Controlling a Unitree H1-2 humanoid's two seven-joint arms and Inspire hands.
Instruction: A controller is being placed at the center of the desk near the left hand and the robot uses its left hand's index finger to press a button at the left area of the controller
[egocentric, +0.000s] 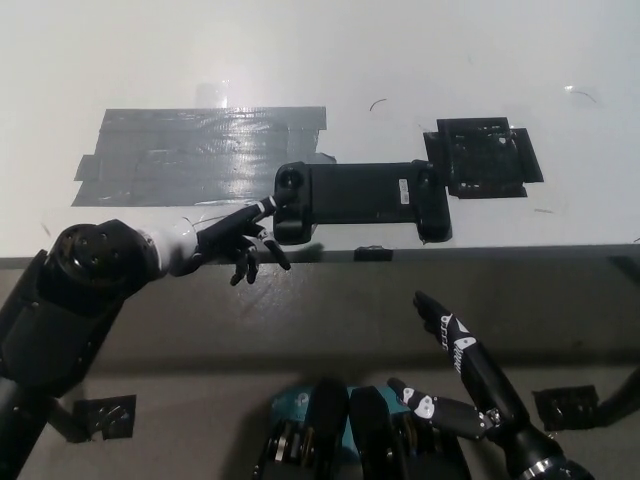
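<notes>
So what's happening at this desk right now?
A black controller lies on the white desk, beside a patch of grey tape. The robot's black left hand reaches toward the controller's left end with one finger stretched out, its tip at the lower left corner, below the round button; whether it touches is unclear. The black right hand rests low, off the desk, fingers spread, holding nothing.

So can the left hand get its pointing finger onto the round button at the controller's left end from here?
Probably yes. The left hand points at the controller, fingertip beside its left end, just short of the round button, with nothing between.
</notes>
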